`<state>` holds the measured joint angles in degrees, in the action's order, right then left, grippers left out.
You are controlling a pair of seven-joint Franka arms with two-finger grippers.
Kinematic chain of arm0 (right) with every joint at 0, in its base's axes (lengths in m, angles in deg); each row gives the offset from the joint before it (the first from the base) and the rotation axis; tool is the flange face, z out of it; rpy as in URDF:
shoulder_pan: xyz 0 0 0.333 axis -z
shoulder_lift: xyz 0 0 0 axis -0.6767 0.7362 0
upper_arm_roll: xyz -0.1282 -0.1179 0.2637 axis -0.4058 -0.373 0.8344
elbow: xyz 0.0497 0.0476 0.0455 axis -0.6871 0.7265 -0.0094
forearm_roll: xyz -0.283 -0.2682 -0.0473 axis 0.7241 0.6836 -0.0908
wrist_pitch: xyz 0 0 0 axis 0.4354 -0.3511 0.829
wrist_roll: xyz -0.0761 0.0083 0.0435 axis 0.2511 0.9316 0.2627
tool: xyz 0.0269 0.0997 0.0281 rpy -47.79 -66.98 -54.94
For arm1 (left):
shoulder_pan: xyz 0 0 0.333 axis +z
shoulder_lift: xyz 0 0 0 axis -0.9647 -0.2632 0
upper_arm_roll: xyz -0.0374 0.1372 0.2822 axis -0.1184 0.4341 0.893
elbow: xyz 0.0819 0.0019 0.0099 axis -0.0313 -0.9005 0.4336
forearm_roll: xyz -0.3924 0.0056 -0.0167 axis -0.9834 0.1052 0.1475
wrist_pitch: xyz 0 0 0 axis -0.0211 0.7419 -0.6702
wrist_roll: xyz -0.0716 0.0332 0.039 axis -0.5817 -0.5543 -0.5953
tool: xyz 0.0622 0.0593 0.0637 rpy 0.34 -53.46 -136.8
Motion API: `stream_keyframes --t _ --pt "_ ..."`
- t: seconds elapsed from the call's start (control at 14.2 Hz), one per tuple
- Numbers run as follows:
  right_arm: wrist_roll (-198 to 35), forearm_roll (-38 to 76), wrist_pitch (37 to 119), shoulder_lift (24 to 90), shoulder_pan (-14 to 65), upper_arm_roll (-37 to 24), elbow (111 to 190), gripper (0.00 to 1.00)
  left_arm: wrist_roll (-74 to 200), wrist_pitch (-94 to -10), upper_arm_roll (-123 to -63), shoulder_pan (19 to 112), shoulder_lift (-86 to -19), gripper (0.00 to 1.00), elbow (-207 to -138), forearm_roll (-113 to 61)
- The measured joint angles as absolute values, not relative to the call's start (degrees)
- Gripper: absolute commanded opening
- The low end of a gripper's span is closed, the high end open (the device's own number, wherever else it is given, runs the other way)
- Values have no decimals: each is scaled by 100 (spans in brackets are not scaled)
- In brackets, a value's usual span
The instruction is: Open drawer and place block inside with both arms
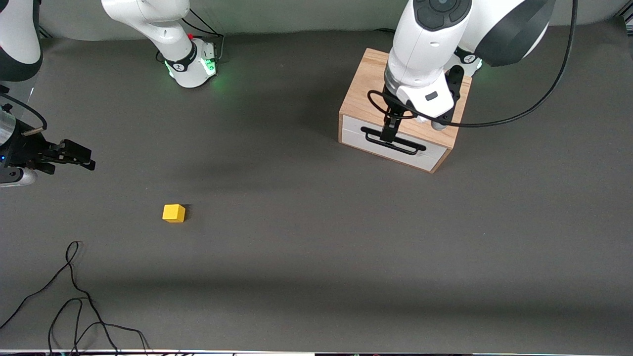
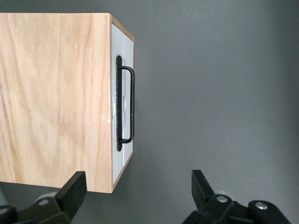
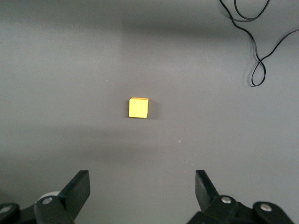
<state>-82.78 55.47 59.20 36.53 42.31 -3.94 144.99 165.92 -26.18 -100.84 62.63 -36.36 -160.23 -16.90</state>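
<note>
Over wooden box [image 1: 368, 91], left gripper [image 1: 393, 129] hung at black handle [image 1: 393, 141] of shut drawer [image 1: 390, 144], jaws spread wide, nothing held. Right gripper [image 1: 74, 154] waited above table [image 1: 316, 257], jaws fully apart, empty. Block [image 1: 173, 213] sat nearer camera than box, toward right arm's end. Risk: fingers missing slim handle, shoving box instead.

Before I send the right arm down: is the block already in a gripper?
No, the block lies bare on the table, clear of the open right gripper.
</note>
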Motion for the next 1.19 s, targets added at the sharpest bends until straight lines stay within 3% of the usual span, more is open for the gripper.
stream_keyframes --t 0.49,0.91,1.19 --pt "-8278 5547 5919 3653 4231 -394 14499 100 16577 -3110 -10074 6152 -4119 100 -16725 -1662" --pt "-8278 5547 5919 3653 4231 -394 14500 100 15895 -3736 -10016 6178 -4185 100 -17723 -1654" --pt "-8278 5547 5919 3653 4231 -394 14501 100 15730 -4126 -9984 6258 -4259 100 -18008 -1649"
